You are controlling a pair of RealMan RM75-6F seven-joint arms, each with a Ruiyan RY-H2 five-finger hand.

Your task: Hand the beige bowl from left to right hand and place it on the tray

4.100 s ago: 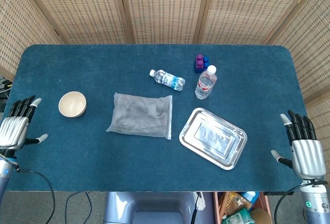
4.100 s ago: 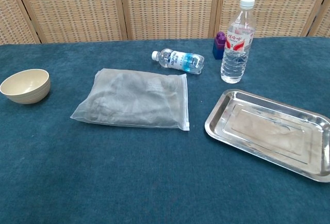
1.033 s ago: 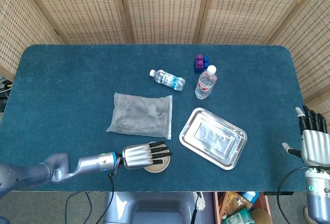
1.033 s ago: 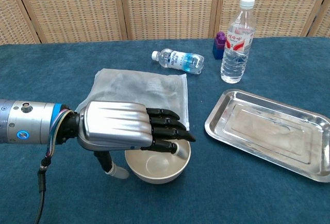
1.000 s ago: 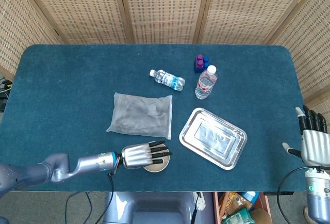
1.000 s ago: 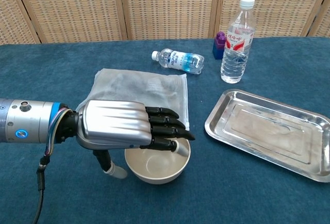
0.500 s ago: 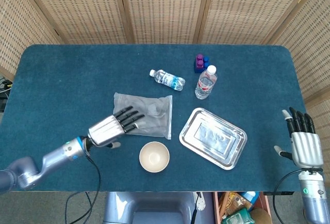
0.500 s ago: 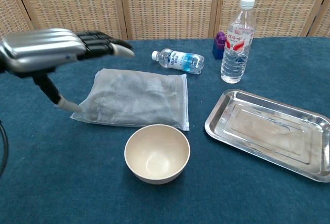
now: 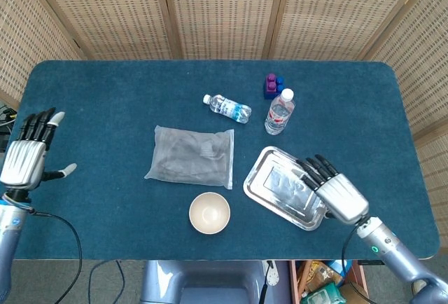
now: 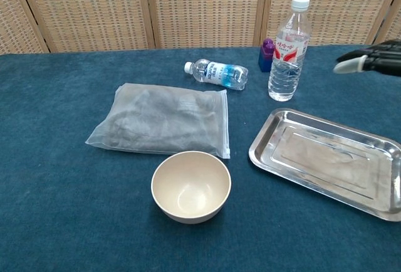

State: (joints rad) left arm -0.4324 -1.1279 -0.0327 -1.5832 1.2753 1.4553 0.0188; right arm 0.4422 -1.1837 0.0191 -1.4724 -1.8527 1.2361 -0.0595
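The beige bowl [image 9: 209, 213] [image 10: 191, 186] stands upright and empty on the blue table near its front edge, with no hand touching it. To its right lies the silver tray [image 9: 260, 170] [image 10: 276, 133], bare inside. My right hand [image 9: 330, 189] hovers over the tray's right part, fingers spread and holding nothing; only its fingertips [image 10: 351, 64] show at the right edge of the chest view. My left hand [image 9: 28, 153] is far off at the table's left edge, fingers apart and empty.
A clear plastic bag [image 9: 191, 156] [image 10: 164, 119] lies just behind the bowl. Behind the tray stand an upright water bottle [image 9: 279, 112] [image 10: 288, 40] and purple-blue blocks [image 9: 273, 85]. A small bottle [image 9: 227, 108] [image 10: 217, 74] lies on its side.
My left hand let go of the bowl near the front edge and withdrew to the far left. My right hand moved in from the right edge to above the tray.
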